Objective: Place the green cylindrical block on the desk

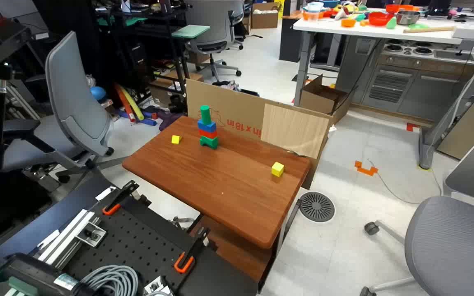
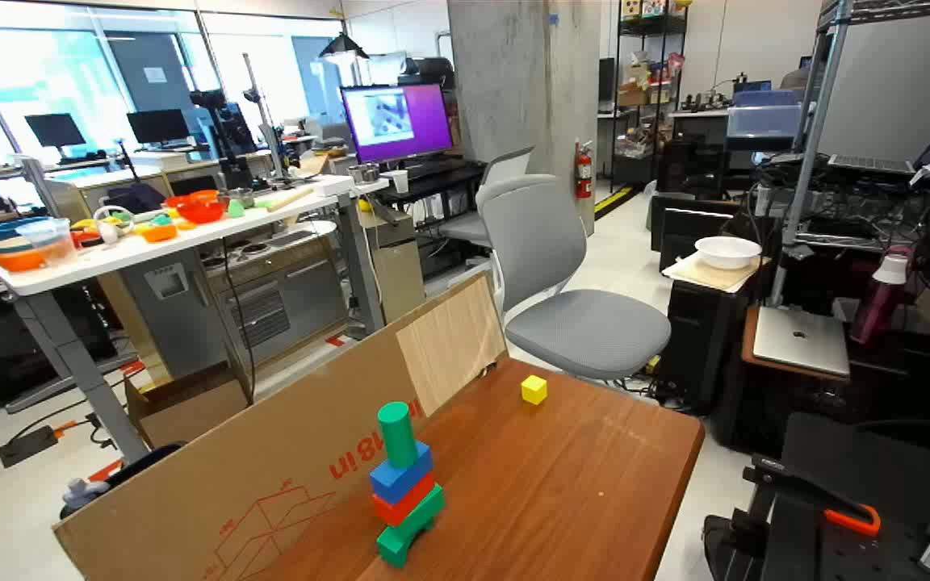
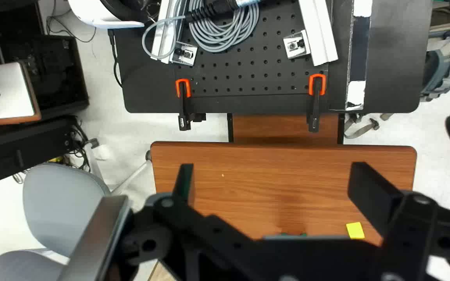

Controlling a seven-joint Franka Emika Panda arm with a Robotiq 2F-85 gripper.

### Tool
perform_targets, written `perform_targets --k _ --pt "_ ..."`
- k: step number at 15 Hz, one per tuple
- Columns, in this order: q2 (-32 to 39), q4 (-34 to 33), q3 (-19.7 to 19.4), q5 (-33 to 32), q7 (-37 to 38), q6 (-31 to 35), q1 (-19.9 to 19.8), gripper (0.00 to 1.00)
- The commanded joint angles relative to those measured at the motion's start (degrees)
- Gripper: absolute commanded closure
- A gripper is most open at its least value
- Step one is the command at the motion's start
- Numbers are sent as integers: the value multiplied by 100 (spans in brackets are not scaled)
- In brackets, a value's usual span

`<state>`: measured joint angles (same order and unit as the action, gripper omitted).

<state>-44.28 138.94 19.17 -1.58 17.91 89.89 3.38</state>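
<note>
Cylinder point(image 1: 206, 114): because it stands on end on the blue block point(image 1: 207, 126), we find it left of upper centre in an exterior view, looking upright and up off the desk point(image 1: 237, 193); flat foot on flat top probably stops it rolling.
Red block point(image 1: 208, 134): we see it under the blue block, borne in turn by the arch point(image 2: 415, 520).
Arch: it rests on the desk, hollow side down, we suppose to give the others a level seat.
Claw point(image 3: 273, 175): in the wrist view we see its fingers point(image 3: 184, 181) spread wide across the lower half, with nothing between them; we judge that width suits passing round a block. Only one exterior view shows it.
Cardboard point(image 1: 241, 113): it stands along the desk's upper edge; we take it for a fence.
Clamps point(image 3: 183, 105): at the wrist view's top middle, we guess they pin the pegboard point(image 3: 256, 78).
Green sliver point(image 3: 284, 234): it peeps out lower middle, above the claw's body; we cannot tell which block it is.
Cubes point(image 1: 277, 169): we count two yellow ones in an exterior view; the wrist view shows one, lower right, the claw perhaps covering its twin.
Desk point(image 2: 578, 500): we see its whole top in this exterior view.
</note>
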Motion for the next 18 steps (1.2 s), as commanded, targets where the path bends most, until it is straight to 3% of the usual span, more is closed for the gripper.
perform_targets --k 1,12,18 --pt "37 -13 -86 -60 73 -11 126 0" --pt "83 -15 -99 -98 12 -13 125 0" --pt "648 234 -277 -354 -139 1224 17 0"
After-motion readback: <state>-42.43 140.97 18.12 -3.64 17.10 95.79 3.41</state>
